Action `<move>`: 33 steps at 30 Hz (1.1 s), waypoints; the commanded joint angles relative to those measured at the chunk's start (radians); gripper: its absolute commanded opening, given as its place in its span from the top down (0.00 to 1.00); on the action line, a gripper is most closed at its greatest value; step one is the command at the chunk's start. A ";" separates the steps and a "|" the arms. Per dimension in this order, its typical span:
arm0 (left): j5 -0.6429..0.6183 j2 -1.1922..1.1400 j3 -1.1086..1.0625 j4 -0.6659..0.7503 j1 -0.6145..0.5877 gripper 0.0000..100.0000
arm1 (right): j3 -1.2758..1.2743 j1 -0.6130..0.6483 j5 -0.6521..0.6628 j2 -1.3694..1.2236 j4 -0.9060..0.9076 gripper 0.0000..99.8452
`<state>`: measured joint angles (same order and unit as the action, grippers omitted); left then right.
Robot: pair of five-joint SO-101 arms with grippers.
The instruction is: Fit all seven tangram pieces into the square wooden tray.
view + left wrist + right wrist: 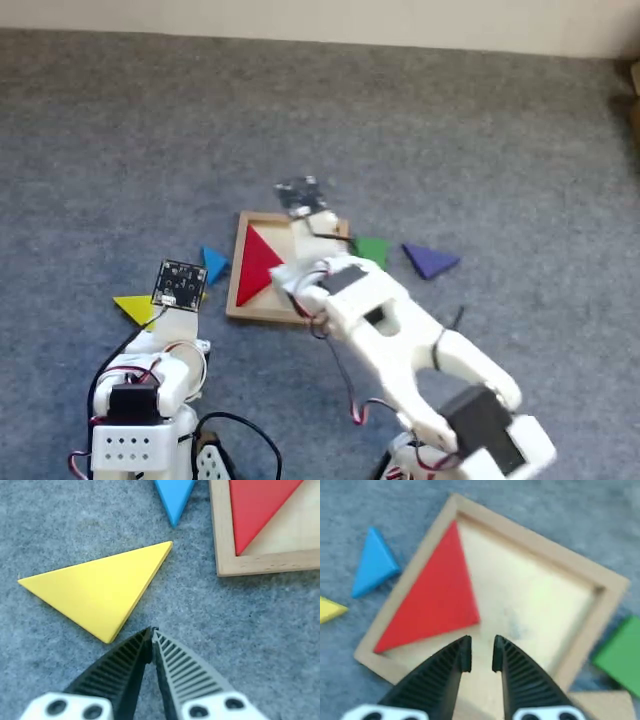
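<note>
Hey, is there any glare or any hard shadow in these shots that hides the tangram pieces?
High view: soft, even light, no hard shadows on the grey carpet. Left wrist view: the yellow triangle is evenly lit, with only a thin shadow along one edge. Right wrist view: a faint pale sheen on the tray floor, no glare on the red triangle.

The tray (530, 544) is pale, plain wood and the carpet (150, 130) is speckled grey. There are 4 triangles: 1 red (437, 605), 1 blue (372, 562), 1 yellow (100, 587) and 1 purple (430, 260). Another piece (620, 652) is green. The 2 arms (400, 340) are white, with black, ribbed fingers (180, 665).
</note>
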<state>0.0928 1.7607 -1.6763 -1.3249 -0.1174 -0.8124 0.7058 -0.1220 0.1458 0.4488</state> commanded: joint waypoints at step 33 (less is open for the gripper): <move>0.011 0.035 -0.022 -0.011 -0.013 0.99 | 0.199 -0.325 0.117 0.189 0.552 0.90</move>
<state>0.0928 1.7607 -1.6763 -1.3249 -0.1174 -0.6360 0.4557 -0.0130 0.1688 0.9843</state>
